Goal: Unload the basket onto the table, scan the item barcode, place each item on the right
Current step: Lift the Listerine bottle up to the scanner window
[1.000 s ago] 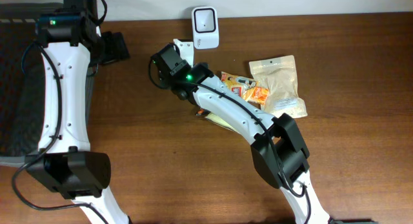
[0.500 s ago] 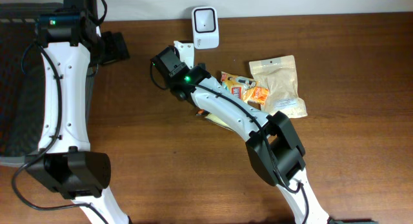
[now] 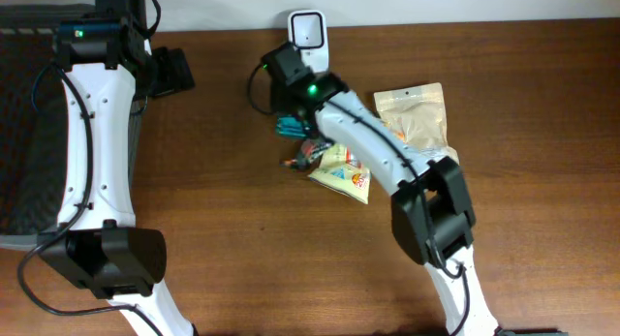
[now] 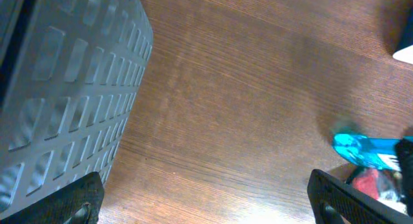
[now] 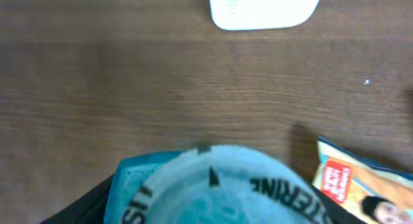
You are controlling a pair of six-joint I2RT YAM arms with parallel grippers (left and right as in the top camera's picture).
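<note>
Blue pack sits between jaws of right claw, near white scanner; clamped or not, cannot tell. Left claw wide open. Risk: loose hold, pack slips; barcode faces away, no read

Overhead straight down over table; both wrist views close, sharing blue item.

We are seeing a wooden table with fine brown grain, looking smooth and softly matt. We are noting a scanner in smooth white plastic, a blue pack in glossy printed plastic, a shiny film snack packet, a matt paper-like pouch, and a grey moulded plastic basket.
</note>
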